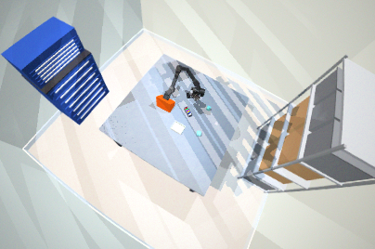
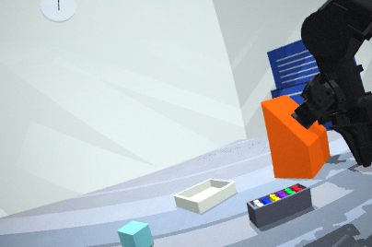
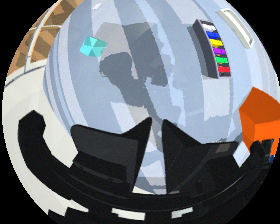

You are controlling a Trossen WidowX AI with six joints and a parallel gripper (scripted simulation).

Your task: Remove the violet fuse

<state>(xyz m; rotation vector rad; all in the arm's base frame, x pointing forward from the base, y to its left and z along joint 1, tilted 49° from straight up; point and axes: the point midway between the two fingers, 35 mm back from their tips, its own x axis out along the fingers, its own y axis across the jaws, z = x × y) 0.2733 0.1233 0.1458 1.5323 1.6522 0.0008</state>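
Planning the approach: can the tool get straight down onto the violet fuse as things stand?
Probably yes. The violet fuse sits in the row's middle, nothing above it. The tool hangs off to one side, nearly shut on nothing, so it must open first; neighbouring fuses flank it closely.

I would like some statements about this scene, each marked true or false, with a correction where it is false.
1. The violet fuse sits in the block. True.
2. The tray holds a fuse. False: the tray shows nothing inside; all the fuses are in the block.
3. The gripper grips the violet fuse. False: its fingers are nearly closed on nothing, away from the block.
4. In the exterior view, an orange wedge stands behind the block. True.
5. The red fuse is at one end of the row. True.
6. The cyan cube lies inside the tray. False: it rests on the table, apart from the tray.
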